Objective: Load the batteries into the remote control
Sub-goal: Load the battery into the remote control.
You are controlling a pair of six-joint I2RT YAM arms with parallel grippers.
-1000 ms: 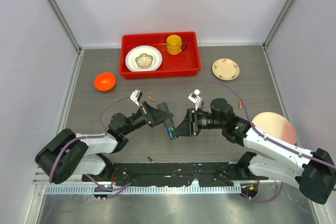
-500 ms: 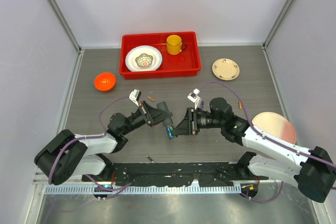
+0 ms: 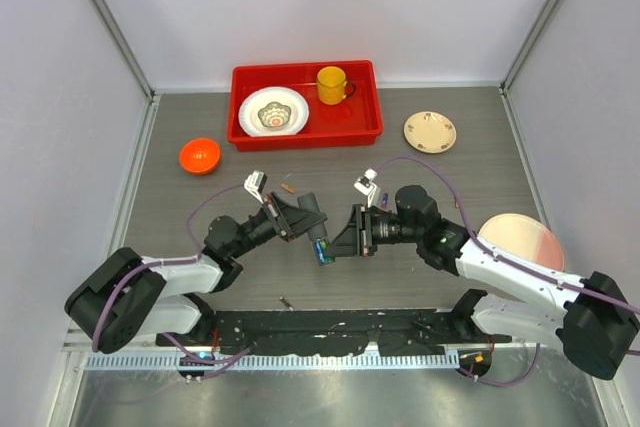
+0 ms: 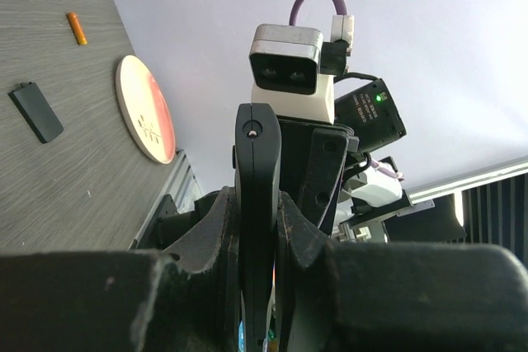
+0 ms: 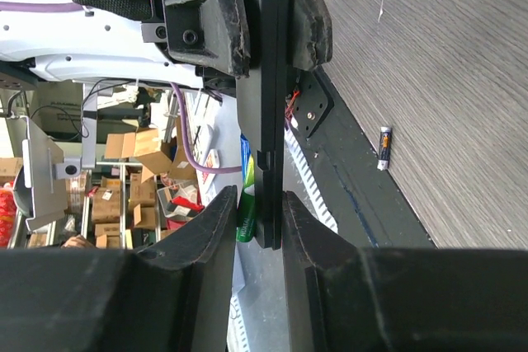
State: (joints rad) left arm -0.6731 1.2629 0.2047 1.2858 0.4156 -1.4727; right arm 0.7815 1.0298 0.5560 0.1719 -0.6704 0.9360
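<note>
Clamping slim, flat black remote control [image 5: 268, 80]

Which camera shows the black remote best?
The right wrist view: the slim black plastic remote control shows most of its length edge-on, a green-and-blue battery against it. The left wrist view shows only its narrow edge; the top view has it partly hidden between the left tool and right tool.

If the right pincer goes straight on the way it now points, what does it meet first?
The slim black plastic remote control sits edge-on between its jaws. Further along that bar, the right pincer would likely meet the left pincer, shut on the far end.
</note>
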